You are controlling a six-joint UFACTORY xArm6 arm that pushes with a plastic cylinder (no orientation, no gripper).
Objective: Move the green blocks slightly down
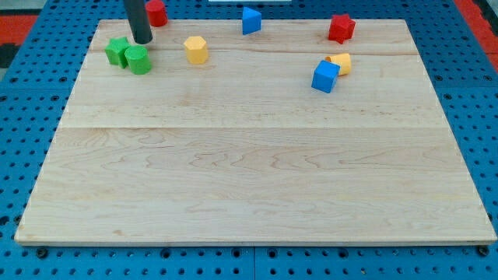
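**Two green blocks sitting at the board's upper left, tip just above them**

Counting eight blocks on the wooden board (257, 179): two green, two red, two blue, two yellow.

Green pair lying touching near the view's top left: green star-shaped block (117, 51) on the left, green cylinder (138, 60) on its right and slightly lower. Pair's long axis running left to right, tilting down a little toward the view's right. Cylinder standing upright, round face up; no clear heading to read from either piece.

Rod coming down from the view's top, with my tip (142, 40) resting just above the green cylinder, close to its upper edge; contact impossible to confirm. Gripping nothing, having no jaws to open or close, only a plain end pressing sideways.

Red block (157, 12) sitting just right of the rod at the board's top edge, shape hard to make out. Red star-shaped block (341, 28) lying far off at the view's top right.

Yellow hexagonal block (195, 50) standing apart to the right of the green pair. Second yellow block (341, 62) tucking behind and touching the blue cube (325, 76) at right of centre, shape partly hidden. Blue block (250, 19), wedge-like, sitting near the top edge, middle of the view.
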